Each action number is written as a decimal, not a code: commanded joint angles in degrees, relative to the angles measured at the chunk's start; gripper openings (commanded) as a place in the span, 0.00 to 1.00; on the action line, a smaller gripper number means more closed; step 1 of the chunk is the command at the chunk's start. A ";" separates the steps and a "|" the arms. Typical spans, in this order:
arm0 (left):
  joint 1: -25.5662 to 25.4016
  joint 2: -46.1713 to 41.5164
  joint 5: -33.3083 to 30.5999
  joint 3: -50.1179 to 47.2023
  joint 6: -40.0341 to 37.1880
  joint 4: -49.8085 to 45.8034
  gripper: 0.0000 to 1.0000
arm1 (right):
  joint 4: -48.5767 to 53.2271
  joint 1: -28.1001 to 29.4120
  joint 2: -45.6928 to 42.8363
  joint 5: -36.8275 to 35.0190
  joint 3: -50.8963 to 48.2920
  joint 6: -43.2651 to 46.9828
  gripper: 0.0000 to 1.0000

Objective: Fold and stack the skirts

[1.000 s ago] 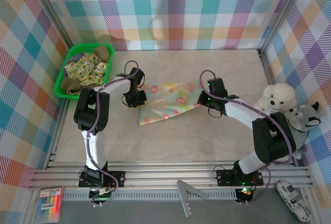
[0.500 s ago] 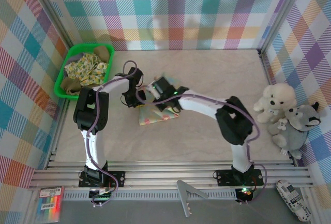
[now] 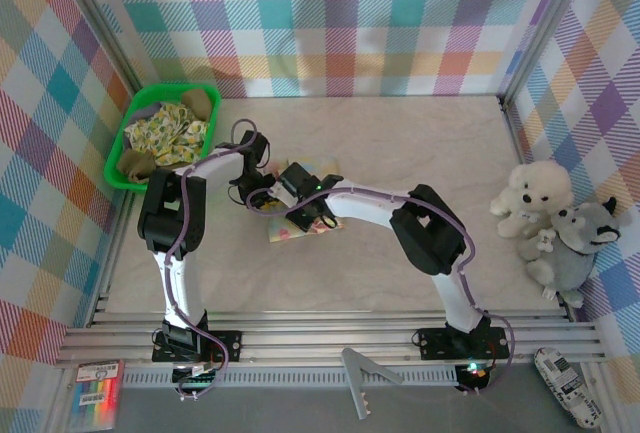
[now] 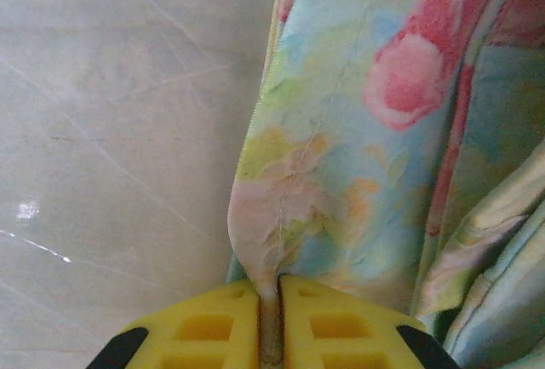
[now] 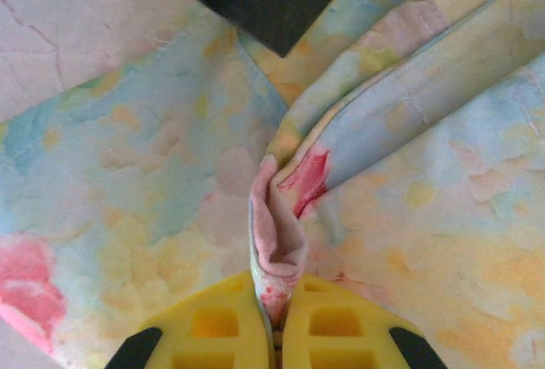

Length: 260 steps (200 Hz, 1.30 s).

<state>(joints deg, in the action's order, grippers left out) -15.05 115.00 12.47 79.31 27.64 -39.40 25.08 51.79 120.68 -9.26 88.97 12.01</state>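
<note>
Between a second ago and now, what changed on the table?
The right gripper, shut on the right edge of the floral skirt, swung left across it to the left gripper, folding it over. The left gripper kept its pinch; the green basket and plush toys stayed put.

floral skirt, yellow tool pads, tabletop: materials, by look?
The floral skirt: thin woven cloth, matte; stitched seam, soft creases. The pads: probably moulded plastic or rubber, matte yellow, recessed pockets. The tabletop: hard, smooth, marble-look, slight sheen; likely laminate.
</note>
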 commanded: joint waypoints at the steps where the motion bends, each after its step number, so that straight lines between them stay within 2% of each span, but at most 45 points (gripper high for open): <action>1: 0.49 0.83 -1.09 -2.23 0.83 -0.51 0.15 | -1.64 0.11 -3.88 4.62 0.85 -2.68 0.00; 45: 0.55 0.84 -0.43 -2.82 1.36 -0.12 0.15 | -5.65 -0.72 -7.56 5.39 -0.64 -8.12 0.00; 108: 0.90 0.03 -0.12 -2.45 1.03 -0.38 0.17 | -7.55 -0.85 -1.42 11.75 -2.91 -12.69 0.00; 135: 1.42 -0.89 0.21 -1.61 0.37 -1.08 0.22 | -7.83 -1.15 0.46 13.01 -3.45 -13.60 0.00; 166: 2.94 -4.13 -2.32 0.24 -0.65 -3.93 0.30 | -6.21 -1.41 -0.39 15.85 -3.61 -12.69 0.00; 179: 3.76 -5.89 -4.03 1.08 -1.04 -5.32 0.34 | -5.96 -1.58 -1.99 18.46 -4.12 -12.13 0.07; 198: 4.48 -8.51 -7.41 2.23 -1.46 -7.44 0.38 | -6.14 -1.85 -5.84 22.94 -5.16 -12.01 0.25; 204: 4.58 -9.37 -8.39 2.34 -1.45 -7.85 0.39 | -6.18 -1.93 -6.98 23.87 -5.44 -12.01 0.35; 206: 4.59 -9.67 -8.70 2.34 -1.40 -7.99 0.39 | -6.05 -1.99 -7.60 24.29 -5.58 -12.01 0.43; 212: 4.59 -10.51 -9.53 2.35 -1.28 -8.22 0.40 | -5.99 -2.17 -8.97 24.79 -5.93 -12.09 0.50; 233: 4.59 -13.12 -9.85 1.53 -0.13 -8.22 0.41 | -7.05 -3.96 -13.65 23.30 -8.21 -13.85 0.54; 250: 4.21 -14.61 -5.05 0.13 1.73 -6.13 0.41 | -9.56 -7.22 -16.02 18.34 -10.89 -18.71 0.54; 260: 3.25 -14.96 -0.98 -0.95 3.22 -3.71 0.41 | -10.01 -9.92 -16.01 14.74 -11.59 -21.58 0.49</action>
<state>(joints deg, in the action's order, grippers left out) -10.76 102.32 5.61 79.85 27.92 -44.88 17.65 47.51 107.26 11.07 79.64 -2.61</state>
